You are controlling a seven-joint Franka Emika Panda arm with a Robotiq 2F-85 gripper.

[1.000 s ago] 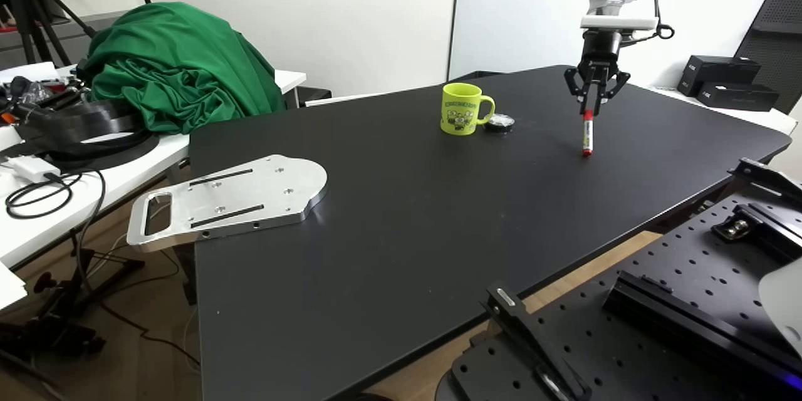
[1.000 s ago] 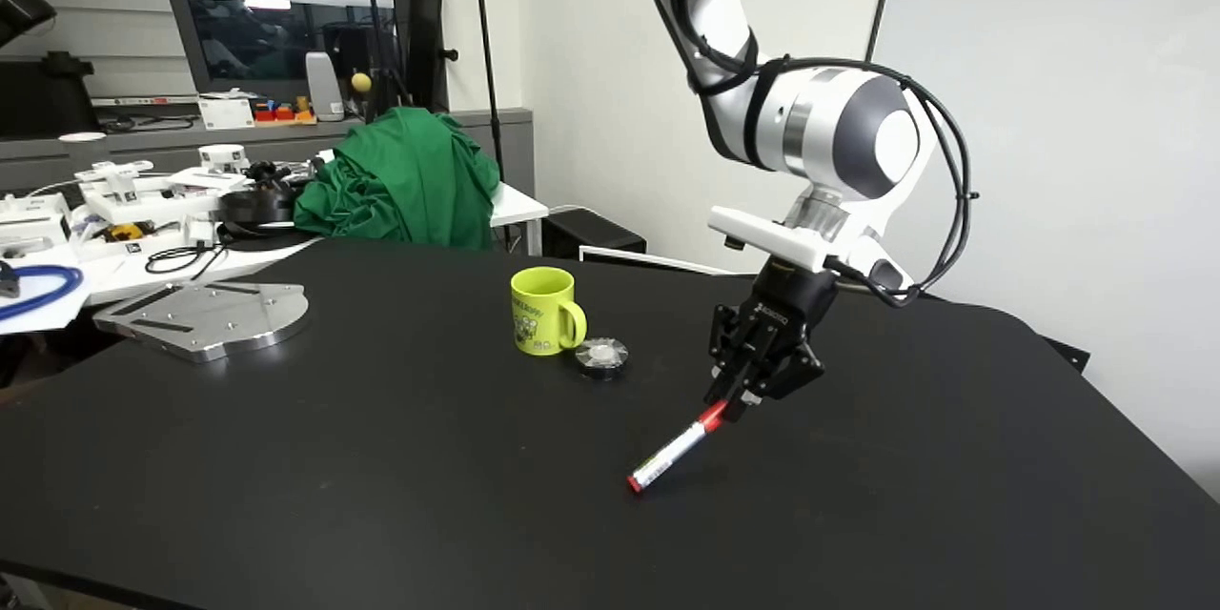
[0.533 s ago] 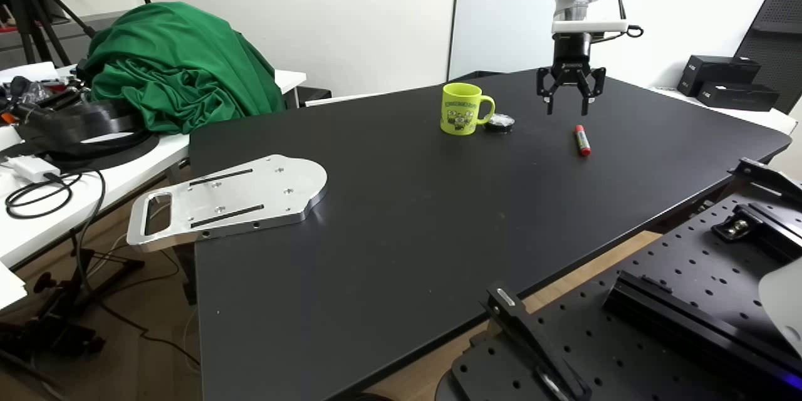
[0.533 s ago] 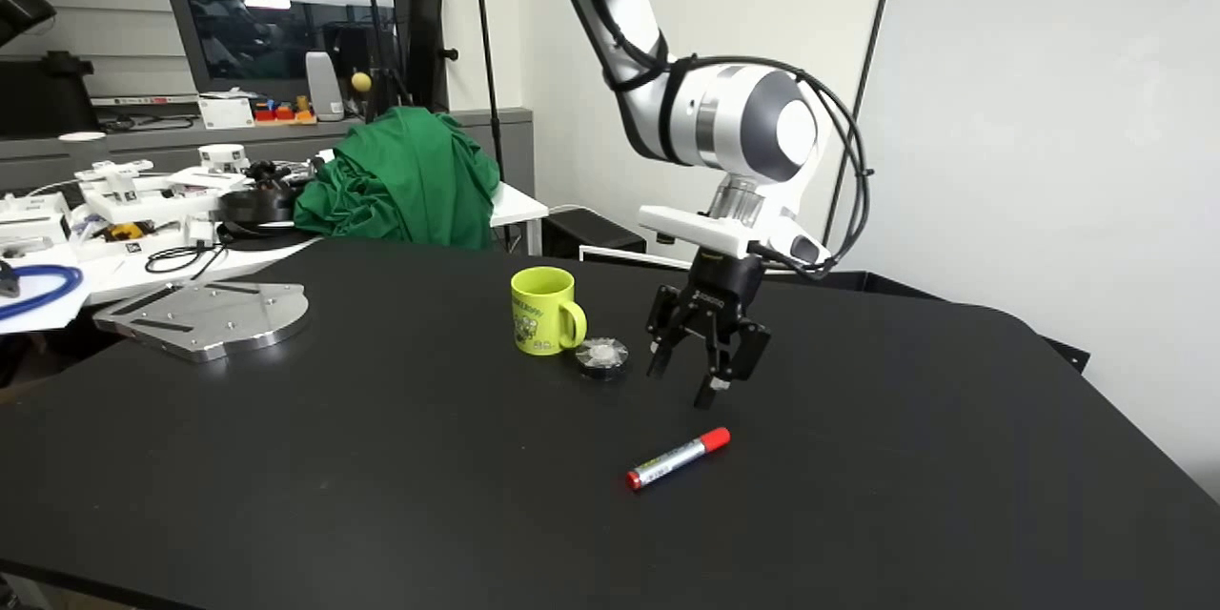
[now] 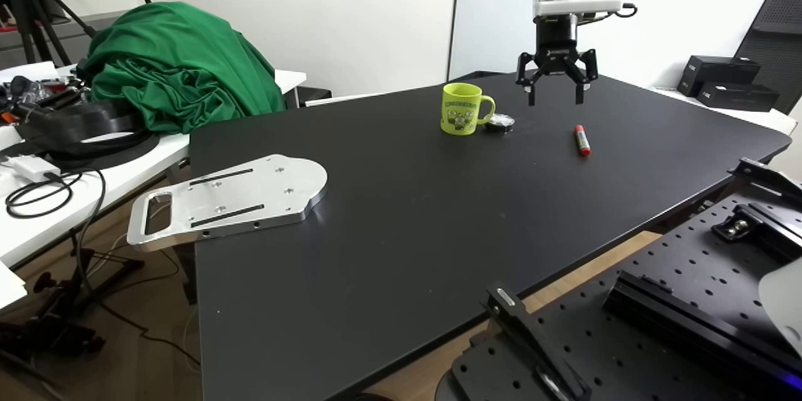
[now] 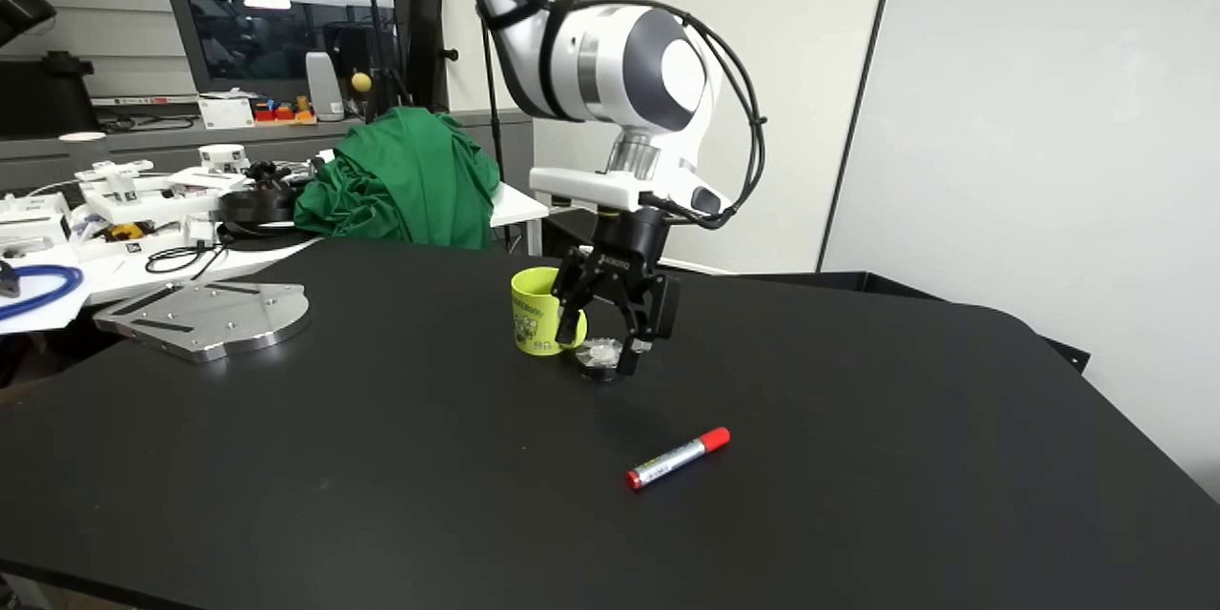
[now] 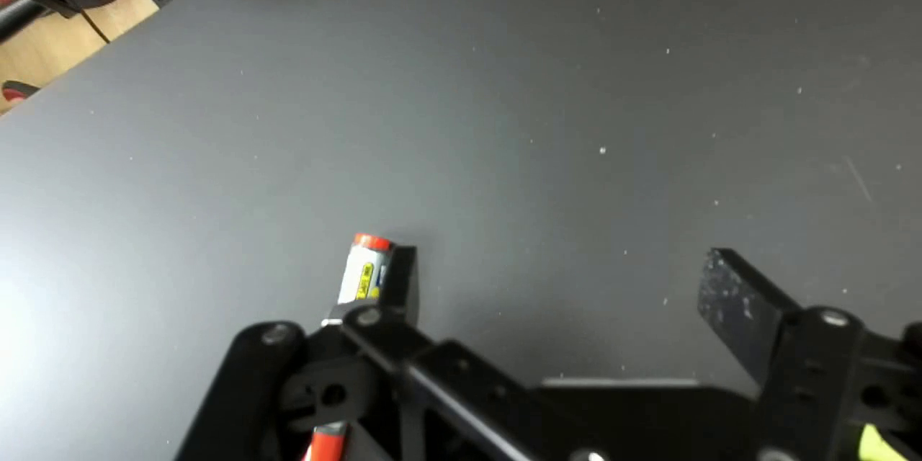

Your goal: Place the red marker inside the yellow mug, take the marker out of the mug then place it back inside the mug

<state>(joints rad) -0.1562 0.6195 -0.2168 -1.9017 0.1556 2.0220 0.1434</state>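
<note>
I am hovering the jaws above the desk (image 5: 376,250), and they are standing spread wide, with only air between them. In an exterior view the marker (image 6: 679,459) is lying on its side on the desk, its silvery barrel running between two red ends, the longer one pointing rightward. It is resting outside the mug (image 5: 460,109) and well apart from it, clear of the jaws. In the wrist view I am catching the marker passing behind one of the jaws, its two red ends showing to either side of that jaw.

The mug is standing upright on the desk, yellow-green, with printed figures on its wall. Its handle is pointing toward a dark disc (image 5: 500,123) with a whitish top, which is lying just beside the mug; I am failing to tell whether the two are touching.

In an exterior view the arm (image 6: 610,67) is hanging down from above, and the jaws are hiding part of the mug's handle side and part of the disc. Farther off, a metal plate (image 5: 250,191) is jutting past the desk's edge, and a green cloth (image 5: 182,69) is sitting heaped just beyond the desk.
</note>
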